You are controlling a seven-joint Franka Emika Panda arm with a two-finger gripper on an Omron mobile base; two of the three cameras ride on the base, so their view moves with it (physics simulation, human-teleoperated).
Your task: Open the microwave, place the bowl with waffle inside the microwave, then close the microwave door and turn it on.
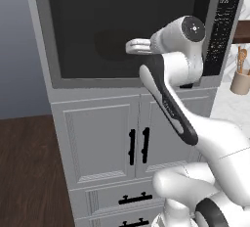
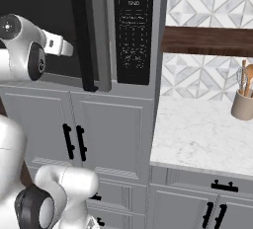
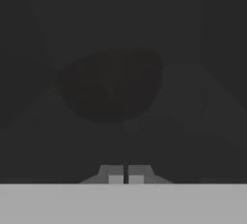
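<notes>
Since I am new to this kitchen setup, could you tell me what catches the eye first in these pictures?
The big grey microwave dominates, its microwave door slightly ajar, with a dim dark round shape, apparently the bowl, behind the dark glass. The white arm reaches up to the door, its pincer with fingertips nearly together facing the glass. On the marble counter to the right stands a beige utensil jar.

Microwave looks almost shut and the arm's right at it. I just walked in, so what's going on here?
The white arm has its hand up against the dark glass of the microwave door, which is slightly ajar. Through the glass a dark round shape shows, apparently the bowl inside. In the hand view the fingertips stand almost together, holding nothing. The hand is left of the black bar handle, and the control panel further right is untouched.
</notes>
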